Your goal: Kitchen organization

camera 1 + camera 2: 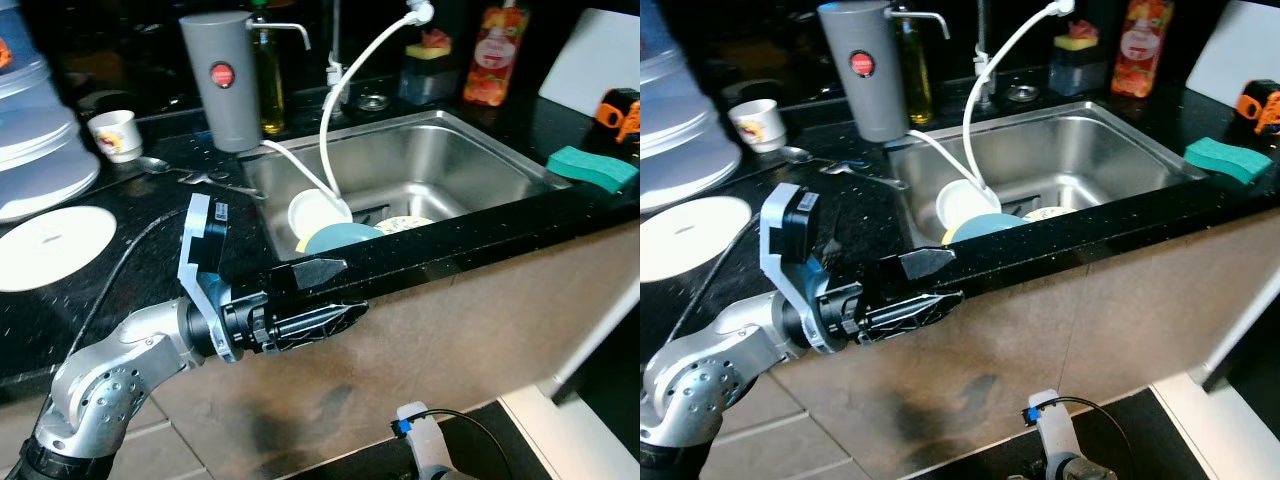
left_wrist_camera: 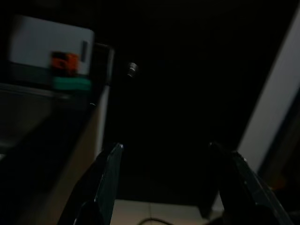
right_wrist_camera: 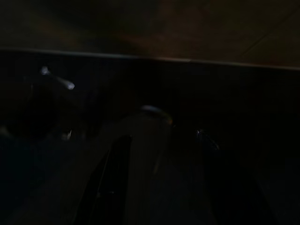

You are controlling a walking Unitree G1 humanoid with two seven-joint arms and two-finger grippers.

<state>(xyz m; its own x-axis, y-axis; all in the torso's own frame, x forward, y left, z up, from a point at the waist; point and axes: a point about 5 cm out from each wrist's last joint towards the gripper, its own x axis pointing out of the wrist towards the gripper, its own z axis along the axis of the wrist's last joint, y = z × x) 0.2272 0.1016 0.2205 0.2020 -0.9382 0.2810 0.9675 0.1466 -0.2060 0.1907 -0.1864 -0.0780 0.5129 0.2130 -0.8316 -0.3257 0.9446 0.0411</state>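
My left gripper [image 1: 352, 290] is held out level in front of the black counter's front edge [image 1: 470, 240], just below the sink's near left corner. Its fingers [image 2: 110, 173] stand open with nothing between them. In the steel sink [image 1: 450, 165] lie a white bowl [image 1: 315, 212], a blue plate [image 1: 340, 238] and a patterned plate [image 1: 405, 223]. A white hose [image 1: 345, 90] curves down into the bowl. My right arm [image 1: 420, 445] hangs low by the floor; in the dark right wrist view the right gripper [image 3: 162, 136] looks open and empty.
On the counter left of the sink are a white plate [image 1: 50, 245], a cup [image 1: 115, 135], a spoon [image 1: 160, 165], stacked plastic tubs [image 1: 30, 140], a grey canister [image 1: 222, 80] and an oil bottle [image 1: 268, 85]. A green sponge [image 1: 592, 167] lies right of the sink, an orange bottle [image 1: 497, 55] behind it.
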